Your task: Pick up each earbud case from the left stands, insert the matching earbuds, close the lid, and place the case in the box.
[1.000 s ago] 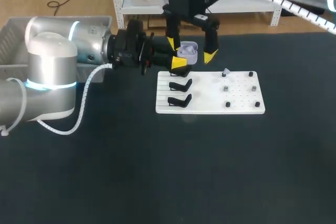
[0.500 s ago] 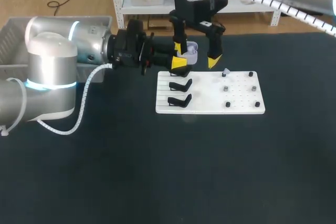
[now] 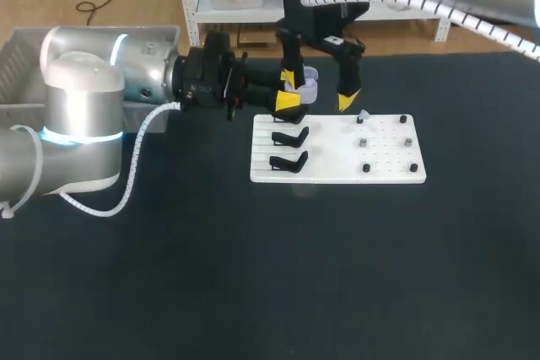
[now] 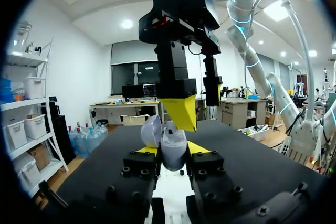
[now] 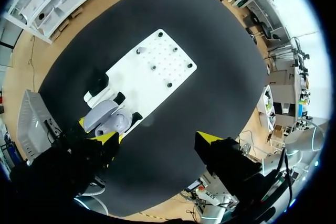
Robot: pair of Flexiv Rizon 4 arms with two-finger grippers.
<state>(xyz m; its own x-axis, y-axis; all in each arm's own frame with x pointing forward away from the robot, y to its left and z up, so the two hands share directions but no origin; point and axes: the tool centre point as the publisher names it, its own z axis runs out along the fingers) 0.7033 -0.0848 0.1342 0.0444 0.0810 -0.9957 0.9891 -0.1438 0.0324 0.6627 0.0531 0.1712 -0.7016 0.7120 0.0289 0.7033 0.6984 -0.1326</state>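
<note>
My left gripper [image 3: 287, 100] is shut on a pale lavender earbud case [image 3: 307, 84] and holds it just behind the white board [image 3: 337, 173]. The case [image 4: 172, 148] sits upright between my left gripper's [image 4: 169, 151] yellow tips, its lid [image 4: 150, 129] open. My right gripper [image 3: 319, 93] hangs open from above. One of its fingers [image 4: 180, 113] is right at the case, the other stands far to the side. Seen from my right gripper [image 5: 157, 139], the case [image 5: 107, 119] is by one fingertip. A pale earbud [image 3: 363, 115] sits on a peg on the board.
Two black stands [image 3: 288, 135] [image 3: 287, 162] stand empty on the board's left half. Several small pegs [image 3: 407, 142] dot its right half. A grey bin [image 3: 17, 56] stands at the table's far left, behind my left arm.
My right gripper has come down and slightly right, so one finger now stands beside the held case. My left gripper and the case have stayed put.
</note>
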